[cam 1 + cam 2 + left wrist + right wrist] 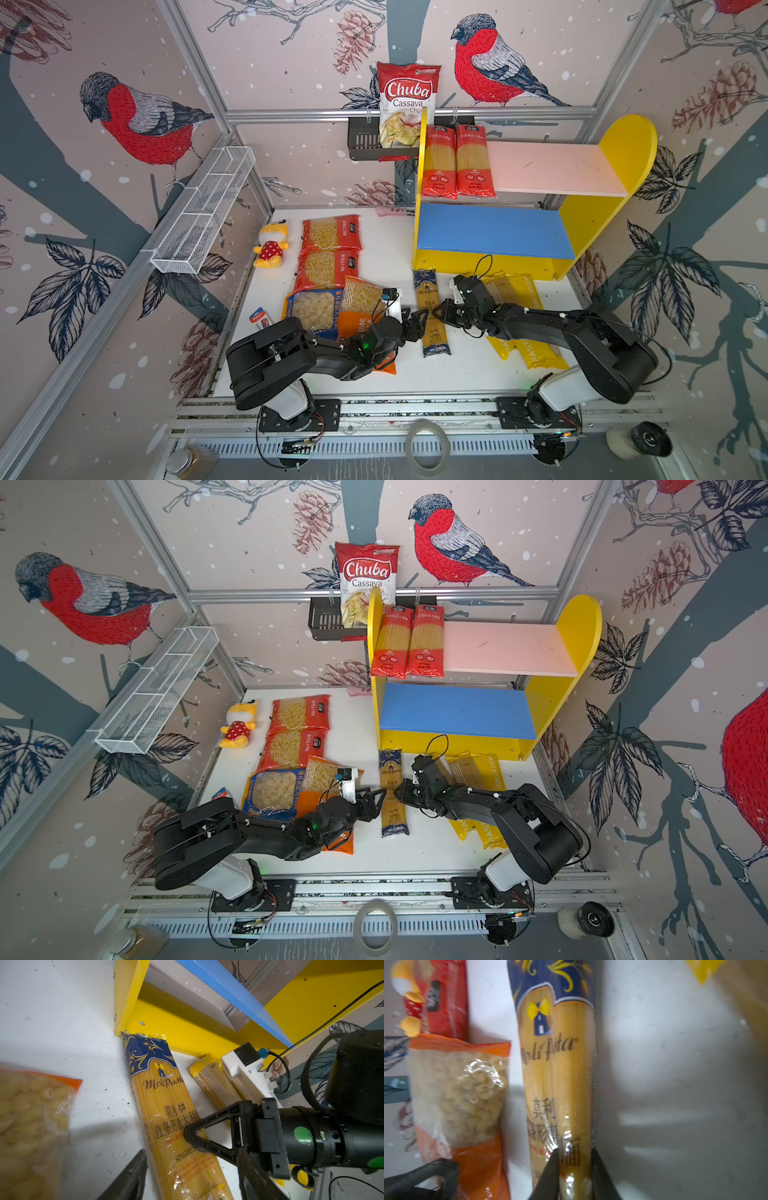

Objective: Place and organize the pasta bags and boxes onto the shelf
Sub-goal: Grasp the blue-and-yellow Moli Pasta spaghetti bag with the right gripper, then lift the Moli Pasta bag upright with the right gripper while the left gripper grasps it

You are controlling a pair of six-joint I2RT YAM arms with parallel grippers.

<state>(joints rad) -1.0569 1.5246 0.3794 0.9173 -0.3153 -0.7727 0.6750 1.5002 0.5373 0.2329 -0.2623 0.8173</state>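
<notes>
We hold our right gripper (574, 1153) pinched narrowly on the long dark-blue-and-clear plastic spaghetti pack (435, 338), which lies beneath it, far end touching the yellow-sided wooden shelf (490, 259). Our left gripper (417, 324) stands open just beside the pack.

Glare on the dark-blue spaghetti pack (556, 1064): clear glossy plastic film, crinkled. The orange macaroni bag (458, 1095) is the same shiny film. The table (62, 1022) looks matt white, scuffed and speckled. The shelf (598, 224) has smooth painted boards, the wire basket (203, 212) white-coated metal mesh, the plush toy (272, 247) soft cloth.
</notes>
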